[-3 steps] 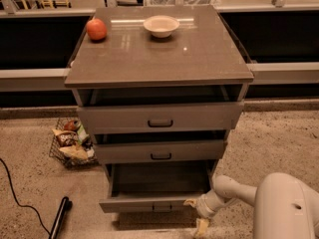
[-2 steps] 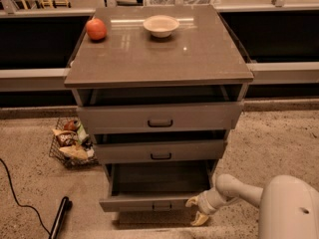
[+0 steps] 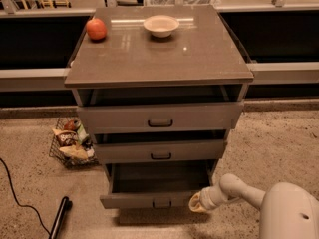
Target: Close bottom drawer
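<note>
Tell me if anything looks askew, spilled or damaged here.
Nothing spilled or damaged. The bottom drawer is pulled out farthest; the middle drawer and top drawer stand ajar. The gripper is at the bottom front's right end. A wire basket sits on the floor.

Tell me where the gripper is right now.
In the camera view the gripper is low and right of centre, at the right end of the front of the pulled-out grey metal bottom drawer, right of its small dark handle.
</note>
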Robot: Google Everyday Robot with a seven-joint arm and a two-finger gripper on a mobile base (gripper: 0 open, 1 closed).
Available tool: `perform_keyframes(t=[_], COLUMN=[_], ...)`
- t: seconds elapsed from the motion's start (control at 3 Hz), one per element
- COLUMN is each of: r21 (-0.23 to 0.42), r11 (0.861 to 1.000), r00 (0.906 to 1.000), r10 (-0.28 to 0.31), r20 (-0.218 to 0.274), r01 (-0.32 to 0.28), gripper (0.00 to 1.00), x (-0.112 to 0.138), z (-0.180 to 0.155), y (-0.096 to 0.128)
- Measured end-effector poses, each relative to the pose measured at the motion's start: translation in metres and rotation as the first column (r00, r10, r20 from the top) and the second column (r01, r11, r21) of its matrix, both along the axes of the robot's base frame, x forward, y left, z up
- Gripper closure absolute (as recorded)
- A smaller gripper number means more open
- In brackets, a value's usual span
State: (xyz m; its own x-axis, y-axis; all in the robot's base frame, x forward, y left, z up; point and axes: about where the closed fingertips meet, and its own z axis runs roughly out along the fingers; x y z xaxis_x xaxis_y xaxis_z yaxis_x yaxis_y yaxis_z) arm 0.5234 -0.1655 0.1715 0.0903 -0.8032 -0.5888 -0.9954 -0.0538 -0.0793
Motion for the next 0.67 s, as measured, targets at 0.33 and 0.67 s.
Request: perform_keyframes(t=[0.33,0.67], r21=[0.016,0.028], r11=[1.0,0.999], r00=[0.9996,0.9993], r10=[-0.024,-0.031], r20=[0.014,0.021], r01=[0.023,0.031], gripper=[1.0,0.81], x=[0.016,0.031], z=[-0.007,-0.011], y=[0.0,0.003])
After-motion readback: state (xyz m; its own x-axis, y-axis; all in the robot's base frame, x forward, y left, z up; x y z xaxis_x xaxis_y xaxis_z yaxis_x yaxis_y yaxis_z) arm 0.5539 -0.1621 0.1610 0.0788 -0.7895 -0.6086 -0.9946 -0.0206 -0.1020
